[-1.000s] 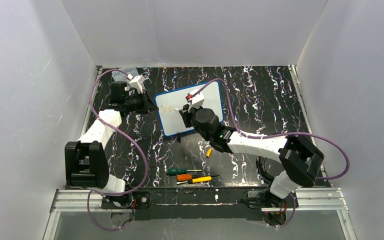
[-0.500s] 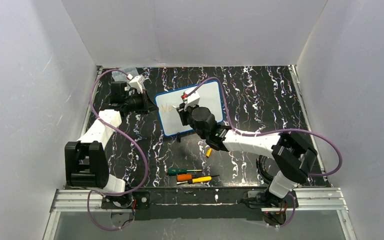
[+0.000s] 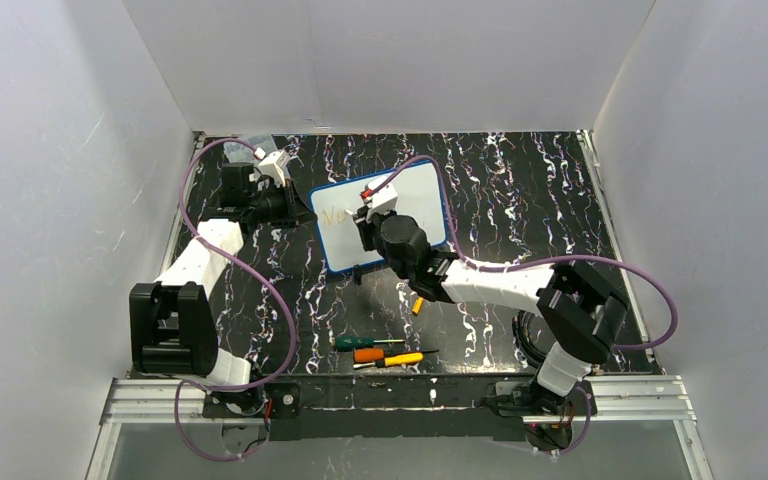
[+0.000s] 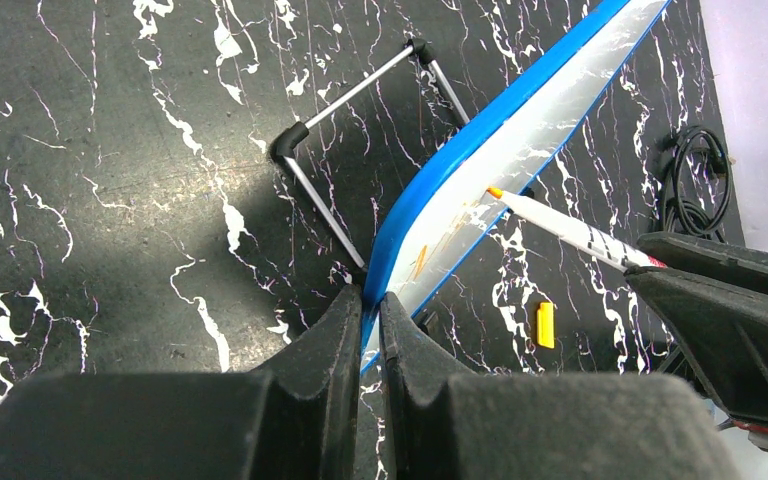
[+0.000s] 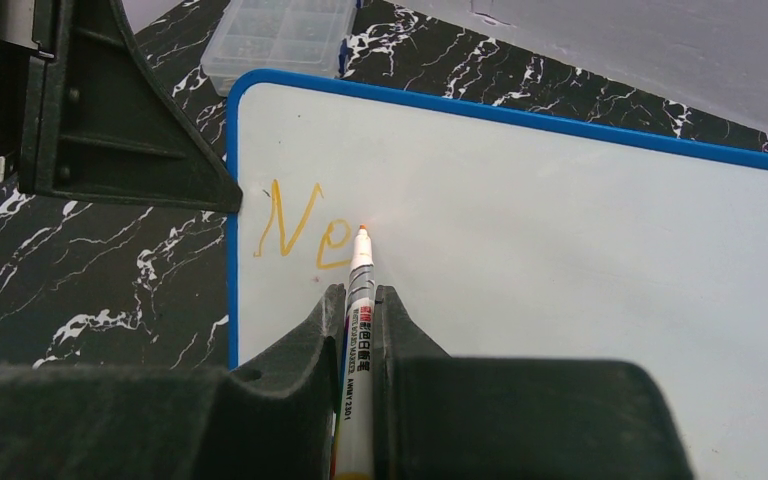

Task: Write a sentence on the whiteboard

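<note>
Right wrist: one marker [image 5: 360, 285], two orange letters [image 5: 298, 232], one whiteboard [image 5: 560, 230].

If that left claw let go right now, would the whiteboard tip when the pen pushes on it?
Probably it would slide or tip: the whiteboard leans on only a thin wire stand, and the left gripper pinches its frame. It looks thin and flat, so likely light yet stiff. The pen in the right gripper may add a push.

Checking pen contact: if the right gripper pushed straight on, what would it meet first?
The whiteboard: the marker in the right gripper points at it just right of the orange "Ne", tip seemingly at the surface.
</note>
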You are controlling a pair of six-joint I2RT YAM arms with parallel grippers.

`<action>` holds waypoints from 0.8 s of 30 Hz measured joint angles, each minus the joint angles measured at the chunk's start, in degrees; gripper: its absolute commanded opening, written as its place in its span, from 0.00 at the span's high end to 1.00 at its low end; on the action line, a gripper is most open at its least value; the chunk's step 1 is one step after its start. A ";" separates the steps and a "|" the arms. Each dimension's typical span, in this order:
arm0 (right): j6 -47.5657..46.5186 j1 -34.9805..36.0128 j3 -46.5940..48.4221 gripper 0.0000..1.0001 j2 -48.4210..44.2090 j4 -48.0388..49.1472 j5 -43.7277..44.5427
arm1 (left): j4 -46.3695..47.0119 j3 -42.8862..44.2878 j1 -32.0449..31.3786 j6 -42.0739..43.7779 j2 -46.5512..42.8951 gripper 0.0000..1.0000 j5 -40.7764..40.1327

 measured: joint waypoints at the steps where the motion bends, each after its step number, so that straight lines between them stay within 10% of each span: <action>1: -0.02 0.00 0.00 0.99 0.02 0.09 0.15 | 0.00 0.00 0.00 -0.02 0.00 1.00 0.00; 24: 2.80 0.33 -5.55 0.99 -2.10 -0.02 0.85 | -0.02 0.00 -0.02 -0.02 -0.07 1.00 -0.09</action>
